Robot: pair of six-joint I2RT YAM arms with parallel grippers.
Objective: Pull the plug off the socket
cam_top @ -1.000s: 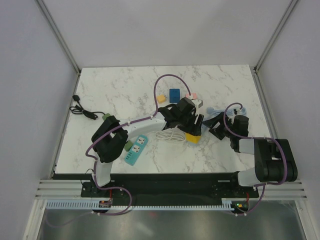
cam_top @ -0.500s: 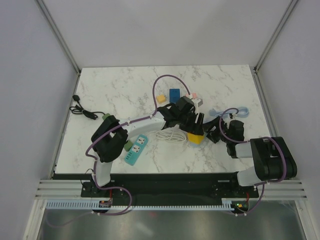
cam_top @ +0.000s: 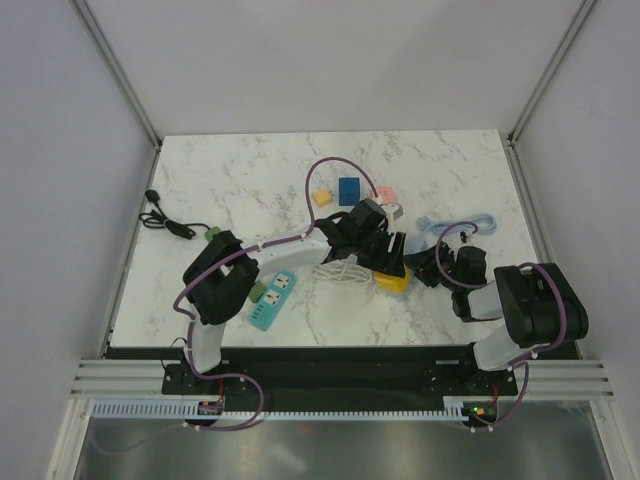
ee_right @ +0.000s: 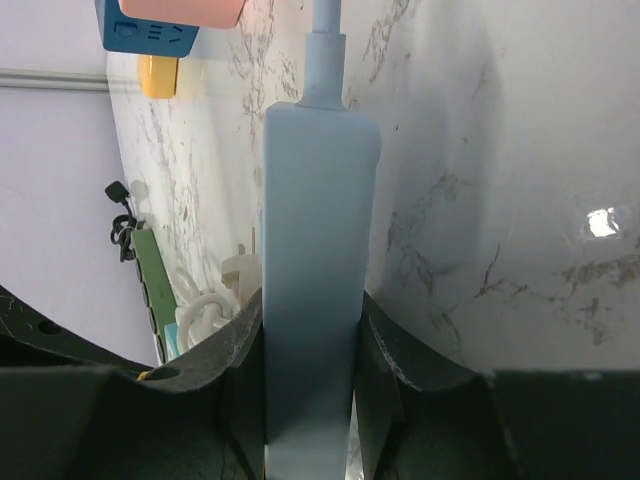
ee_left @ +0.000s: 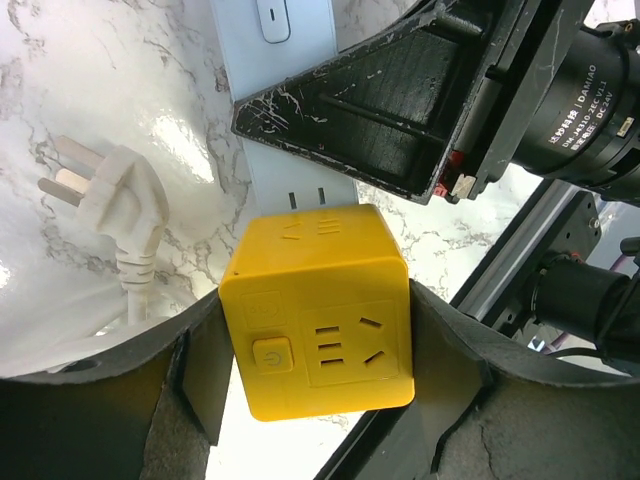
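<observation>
The plug is a yellow cube [ee_left: 318,340] with a power button and outlet holes on its face. It sits on the pale blue socket strip [ee_left: 290,150]. My left gripper [ee_left: 318,345] is shut on the cube, one finger on each side of it. From above, the cube [cam_top: 394,280] lies mid-table under my left gripper [cam_top: 385,264]. My right gripper [ee_right: 312,370] is shut on the narrow blue strip [ee_right: 318,230], whose cable runs away from it. In the top view my right gripper [cam_top: 432,268] sits just right of the cube.
A loose white plug [ee_left: 120,205] and its coiled white cable [cam_top: 340,270] lie left of the cube. A teal power strip [cam_top: 275,298], a green strip [cam_top: 213,234] and a black cable [cam_top: 165,222] are further left. Small blue [cam_top: 349,189], yellow [cam_top: 323,197] and pink [cam_top: 385,192] blocks sit behind.
My right gripper has moved left toward the cube and shut on the blue strip. My left gripper keeps its hold and has shifted the cube slightly nearer.
</observation>
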